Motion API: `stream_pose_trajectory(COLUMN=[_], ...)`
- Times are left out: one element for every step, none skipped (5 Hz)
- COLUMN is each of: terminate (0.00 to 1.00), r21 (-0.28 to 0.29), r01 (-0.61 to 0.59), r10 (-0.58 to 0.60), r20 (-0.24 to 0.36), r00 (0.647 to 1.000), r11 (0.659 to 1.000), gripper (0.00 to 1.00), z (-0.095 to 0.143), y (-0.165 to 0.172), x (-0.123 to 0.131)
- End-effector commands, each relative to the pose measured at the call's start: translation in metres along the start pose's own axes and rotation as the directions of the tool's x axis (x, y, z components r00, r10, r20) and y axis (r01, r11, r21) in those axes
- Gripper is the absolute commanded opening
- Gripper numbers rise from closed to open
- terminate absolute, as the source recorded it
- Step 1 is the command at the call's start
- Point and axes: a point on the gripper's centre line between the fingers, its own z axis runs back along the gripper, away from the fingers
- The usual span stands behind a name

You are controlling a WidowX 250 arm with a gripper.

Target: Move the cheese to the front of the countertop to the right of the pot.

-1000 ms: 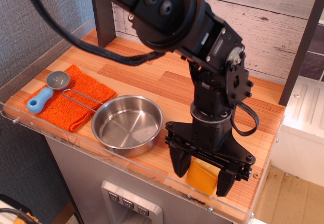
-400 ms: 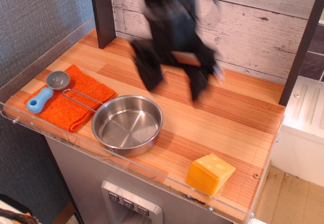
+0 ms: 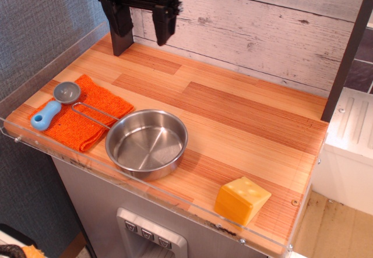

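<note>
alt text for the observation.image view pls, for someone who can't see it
A yellow cheese wedge sits free at the front right of a wooden countertop, right of a steel pot. The open, empty tool hangs at the back left; a blue-handled scoop lies on an orange cloth.

The top edge cuts off the arm, so only the gripper [image 3: 141, 22] hangs into view, its two fingers apart with nothing between them. The bench's [image 3: 245, 118] near right corner runs out at the bottom edge. The scoop [image 3: 55, 103] covers part of the cloth [image 3: 87, 115]. The pot's [image 3: 147, 143] handle overlaps the cloth too.
</note>
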Motion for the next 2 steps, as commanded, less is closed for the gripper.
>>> stream_pose_trajectory(terminate=[0.0,0.0], r21=[0.062,0.055], r01=[0.05,0.038], r10=[-0.052,-0.039], r20=[0.022,0.01], r00=[0.998,0.999], r11=[0.997,0.998], gripper=[1.0,1.0], z=[-0.018,-0.022], y=[0.0206,0.02], x=[0.0368,0.0326])
